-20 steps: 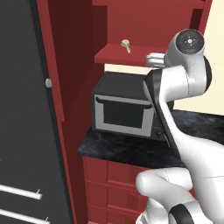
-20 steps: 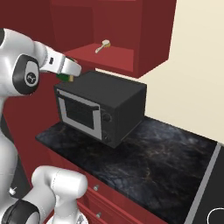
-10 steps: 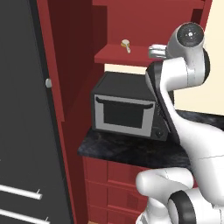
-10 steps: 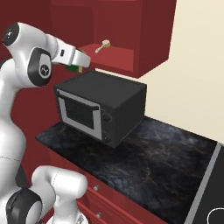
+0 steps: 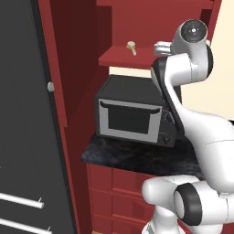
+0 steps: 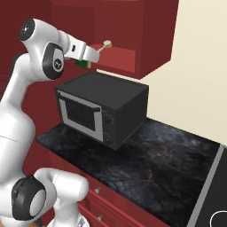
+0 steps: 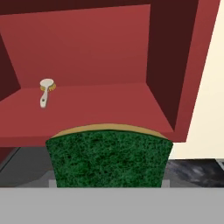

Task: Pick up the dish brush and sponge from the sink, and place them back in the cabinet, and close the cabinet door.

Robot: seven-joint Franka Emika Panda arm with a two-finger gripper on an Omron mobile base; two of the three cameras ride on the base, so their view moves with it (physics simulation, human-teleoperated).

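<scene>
My gripper is shut on the sponge, a dark green block with a yellowish edge. I hold it just in front of the open cabinet's red shelf, at shelf height. In the hand view the sponge fills the lower middle, with the shelf right behind it. The dish brush lies on the shelf toward its left, cream head up; it also shows as the brush and the brush. The cabinet door stands open on the left. The sink is out of view.
A black microwave sits on the dark stone counter directly below the shelf. Red drawers run under the counter. A dark grey refrigerator door stands at the far left. A cream wall lies right of the cabinet.
The arm has risen, carrying the sponge from just above the microwave's top up to the level of the cabinet shelf and closer to it. The brush has not moved.
</scene>
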